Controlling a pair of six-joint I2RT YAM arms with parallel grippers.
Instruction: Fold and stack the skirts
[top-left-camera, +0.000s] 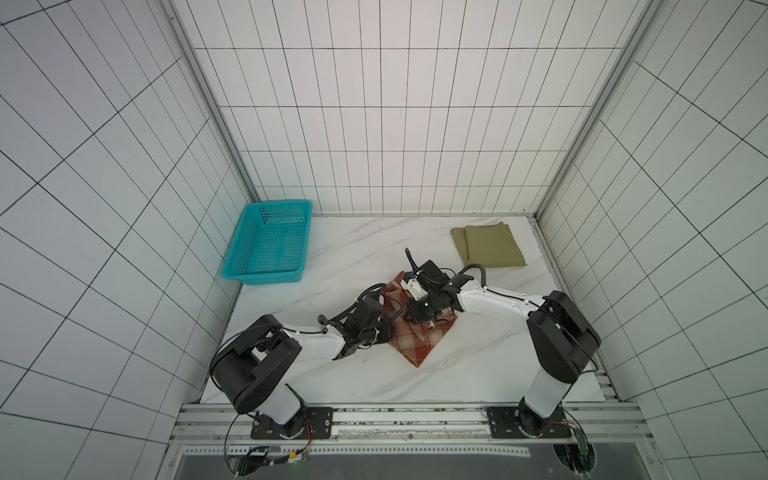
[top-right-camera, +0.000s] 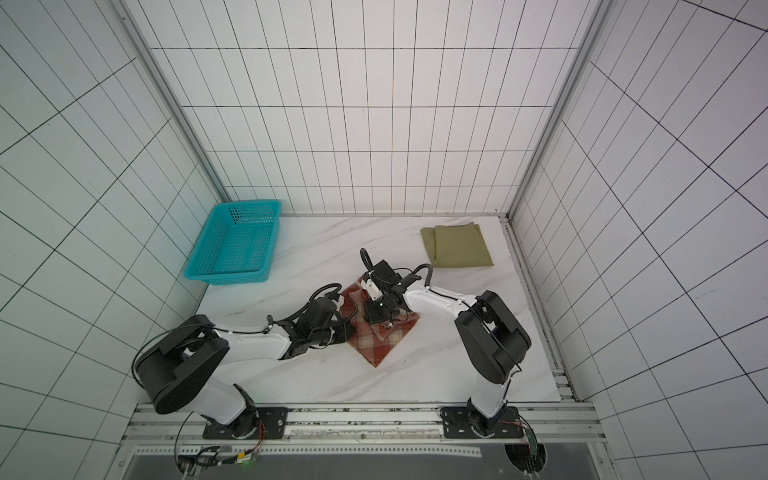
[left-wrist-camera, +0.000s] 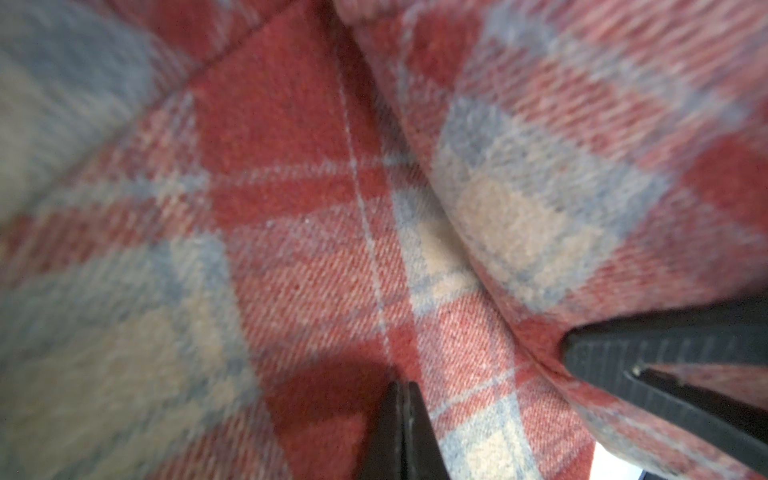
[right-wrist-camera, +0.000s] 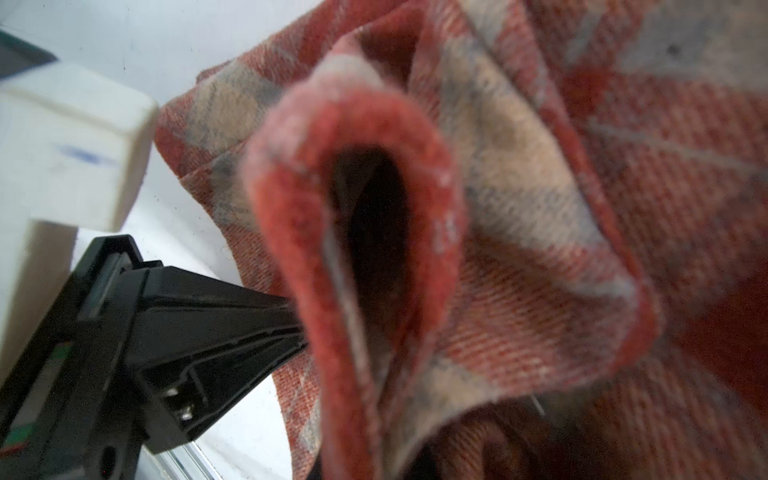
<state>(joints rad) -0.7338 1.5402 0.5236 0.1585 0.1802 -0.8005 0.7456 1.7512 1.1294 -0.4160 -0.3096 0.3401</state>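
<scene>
The red-and-cream plaid skirt lies partly folded at the table's middle. My left gripper is shut with nothing between its fingers, and its tip presses on the plaid. My right gripper points down over the skirt and is shut on a raised fold of plaid, which hides its jaws in the right wrist view. One of its fingers shows in the left wrist view with cloth around it. The olive-khaki skirt lies folded flat at the back right, away from both grippers.
A teal perforated basket stands at the back left against the wall. Tiled walls close the table on three sides. Bare marble table shows in front of the plaid and to its right.
</scene>
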